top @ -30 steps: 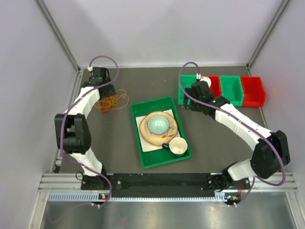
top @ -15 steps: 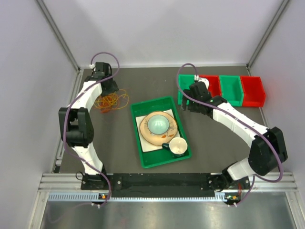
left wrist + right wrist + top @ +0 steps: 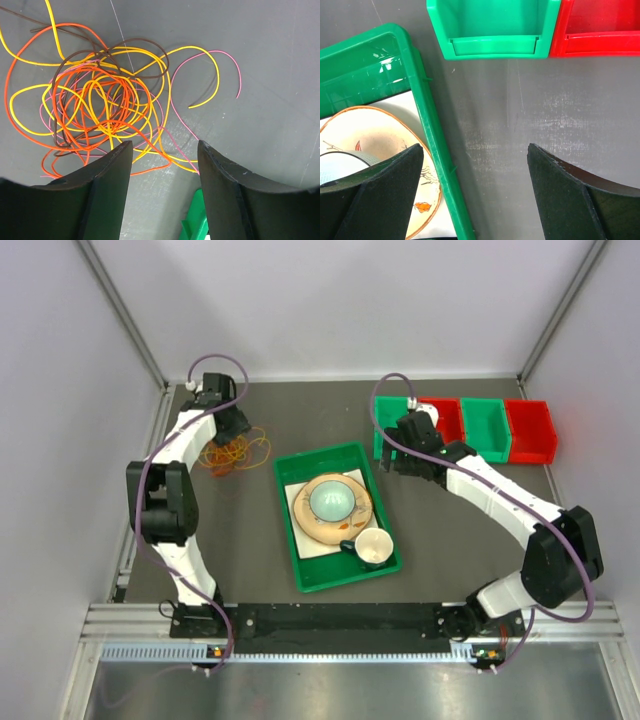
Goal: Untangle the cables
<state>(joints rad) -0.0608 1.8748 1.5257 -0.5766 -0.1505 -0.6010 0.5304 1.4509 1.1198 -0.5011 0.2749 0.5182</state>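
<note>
- Left arm has drawn itself more upright since a second ago, wrist nudged toward the back wall; the right wrist has crept a touch to the left.
- Left gripper (image 3: 230,426) hangs above the cables (image 3: 233,450), which lie in a loose heap on the dark table (image 3: 250,540), far-left corner, well left of the green tray (image 3: 318,453).
- From the left wrist view, the left gripper (image 3: 164,150) has its fingers (image 3: 107,185) spread with nothing pinched between them.
- The cables (image 3: 105,110) are one knotted nest: yellow, orange-red, dark brown and thin pink strands looping through each other, a yellow and a pink tail curling free to the right.
- Right gripper (image 3: 396,458) hovers over bare table between the tray and the row of bins.
- From its own camera, the right gripper (image 3: 475,150) is spread wide, empty, with the tray's rim (image 3: 427,125) on one side and a green bin (image 3: 492,25) and a red bin (image 3: 600,25) ahead.
- A plate (image 3: 352,523), a pale bowl (image 3: 330,500) and a cup (image 3: 373,547) sit in the tray.
</note>
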